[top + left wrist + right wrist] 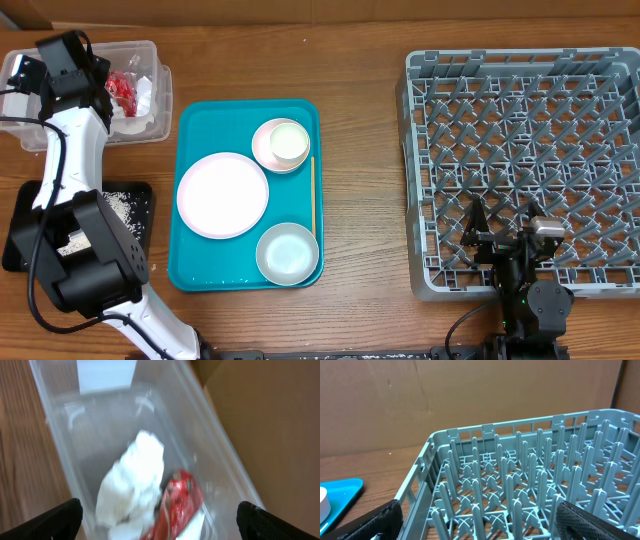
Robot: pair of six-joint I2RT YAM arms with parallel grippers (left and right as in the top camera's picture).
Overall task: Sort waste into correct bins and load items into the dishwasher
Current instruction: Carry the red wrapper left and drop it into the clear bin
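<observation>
My left gripper (105, 85) hangs open and empty over the clear plastic bin (155, 55) at the far left; the left wrist view shows its fingers (159, 520) wide apart above a crumpled white napkin (132, 480) and a red wrapper (177, 502) lying in the bin (65, 425). On the teal tray (195, 125) sit a white plate (222, 194), a pink bowl holding a white cup (288, 142), a pale bowl (287, 253) and a wooden chopstick (312, 195). My right gripper (500, 225) is open and empty over the grey dishwasher rack's (520, 60) front edge (440, 465).
A black tray (135, 200) with scattered white crumbs lies at the left under my left arm. A cardboard wall stands behind the bin and the rack. The teal tray's corner (342, 491) shows in the right wrist view.
</observation>
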